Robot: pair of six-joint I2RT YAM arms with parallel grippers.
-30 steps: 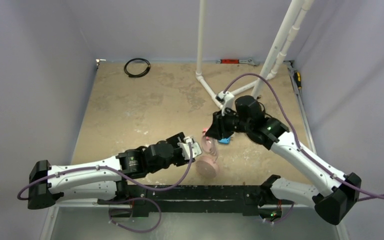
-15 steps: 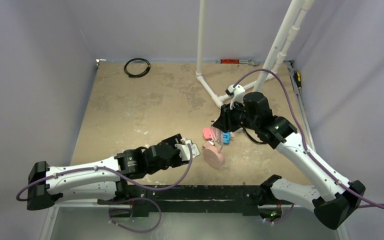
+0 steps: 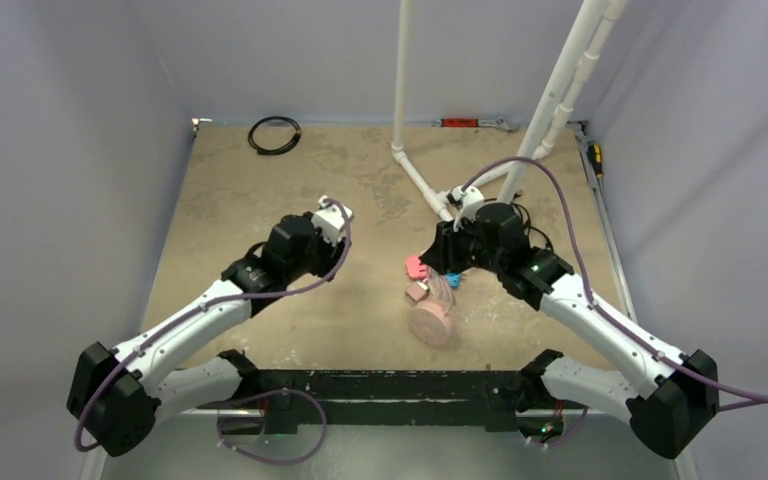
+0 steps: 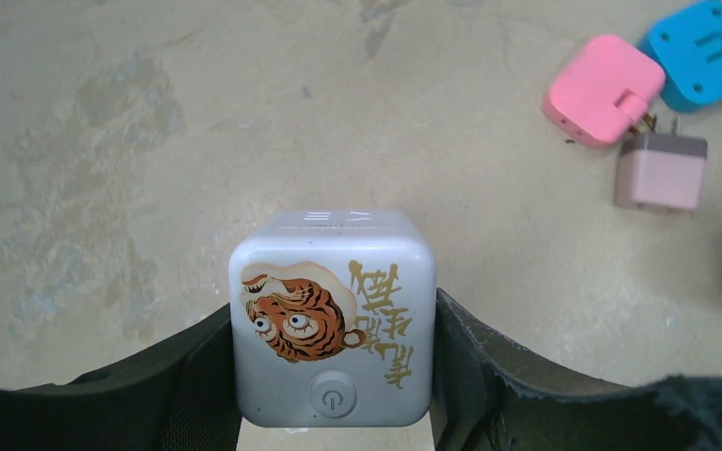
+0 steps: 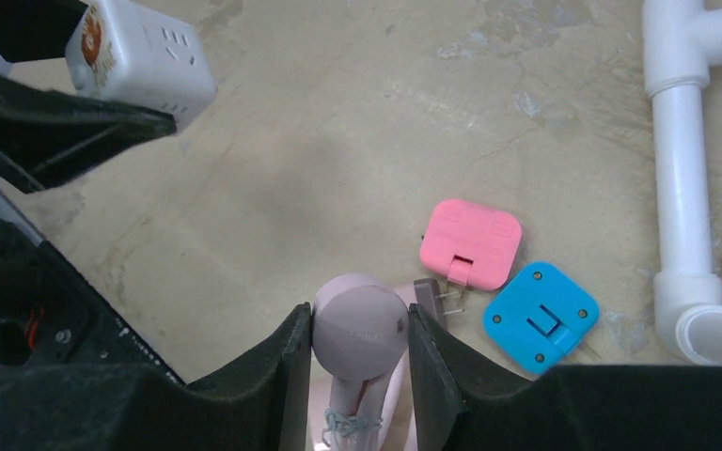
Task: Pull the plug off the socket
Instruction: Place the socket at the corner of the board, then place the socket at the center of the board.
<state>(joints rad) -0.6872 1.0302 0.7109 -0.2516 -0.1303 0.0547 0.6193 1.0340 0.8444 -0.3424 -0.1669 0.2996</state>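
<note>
Both arms bend inward, left pincer (image 4: pixel 331 315) and right pincer (image 5: pixel 357 334) each clamped around something.

Plug (image 4: pixel 604 89) in right pincer, socket (image 4: pixel 331 319) well to L.

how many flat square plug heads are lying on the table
2: the pink plug mid-table and a blue plug right beside it, toward the white pipe. Others may be hidden from view.

- White-grey socket (image 4: pixel 332 319) between black left fingers (image 4: pixel 498 381): orange-and-black tiger face, gold characters, grey button.
- Mauve disc (image 5: pixel 362 329) between black right fingers (image 5: pixel 254 395).
- Beyond right fingertips: pink plug (image 5: pixel 470 242), bright blue square (image 5: pixel 541 315), dusty-pink adapter (image 4: pixel 660 169).
- Mottled tan table (image 5: pixel 338 141); white pipe (image 5: pixel 682 141).
</note>
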